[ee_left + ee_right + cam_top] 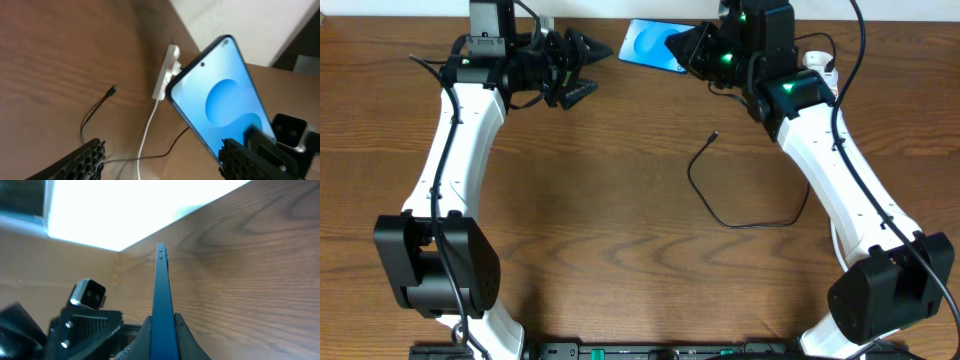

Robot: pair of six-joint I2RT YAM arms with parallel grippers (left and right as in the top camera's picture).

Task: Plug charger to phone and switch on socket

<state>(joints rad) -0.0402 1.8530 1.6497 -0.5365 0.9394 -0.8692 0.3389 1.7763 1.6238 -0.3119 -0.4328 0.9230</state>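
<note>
Clearly the phone (645, 45) is only being set up for plugging; nothing is connected yet. The right gripper (162, 325) is clamped on its thin edge and holds it tilted above the table (620, 250). Just left of the phone, the left gripper (588, 68) hangs with its fingers spread wide and empty. The charger (690, 175) lies loose on the wood, nearer the robot than the phone. Its tip (715, 134) points toward the phone but is well apart from it. The socket (167, 70) sits right of the phone.

Next, I judge, the left gripper must move to the phone's free left end and grip it, before the connector goes to the phone's port. That alignment is fine work. The switch comes after.

Overhead shows both arms and the cable's loop, but the right arm hides most of the socket. Left wrist shows the blue screen, the socket's red switch and its white cord (145, 140). Only right wrist shows the phone edge-on, squeezed by 2 fingers. Overhead and left wrist show the charger's plug end.
</note>
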